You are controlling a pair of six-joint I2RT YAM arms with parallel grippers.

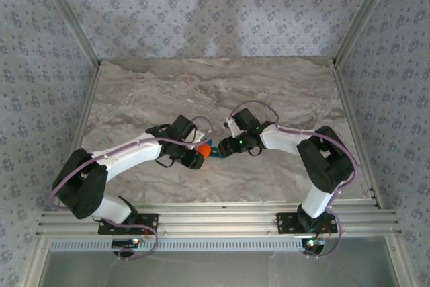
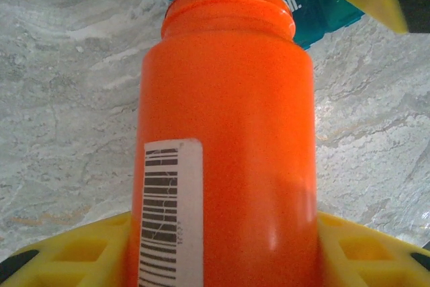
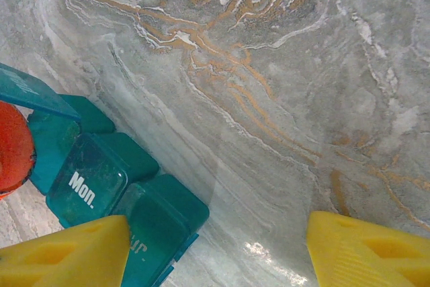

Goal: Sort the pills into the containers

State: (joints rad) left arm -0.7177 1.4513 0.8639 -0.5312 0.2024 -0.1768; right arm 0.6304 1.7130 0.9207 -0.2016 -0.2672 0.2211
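Observation:
My left gripper (image 2: 225,250) is shut on the orange bottle (image 2: 228,132), its yellow fingers (image 2: 67,257) on both sides of the barcode-labelled body. The bottle's open mouth tilts toward the teal containers (image 2: 316,5). Seen from the right wrist, the containers (image 3: 101,179) lie at the lower left with a "Mon." lid shut and the far lid (image 3: 33,92) raised beside the bottle's rim (image 3: 12,146). My right gripper (image 3: 218,253) is open; one fingertip (image 3: 67,253) overlaps the strip's near compartment, the other is over bare table. From above, both grippers meet at the containers (image 1: 215,150). The pills are hidden.
The marble tabletop (image 1: 269,92) spreads behind and to both sides of the grippers. Patterned walls and metal frame posts (image 1: 356,25) close in the left, right and back. A rail (image 1: 215,220) runs along the near edge by the arm bases.

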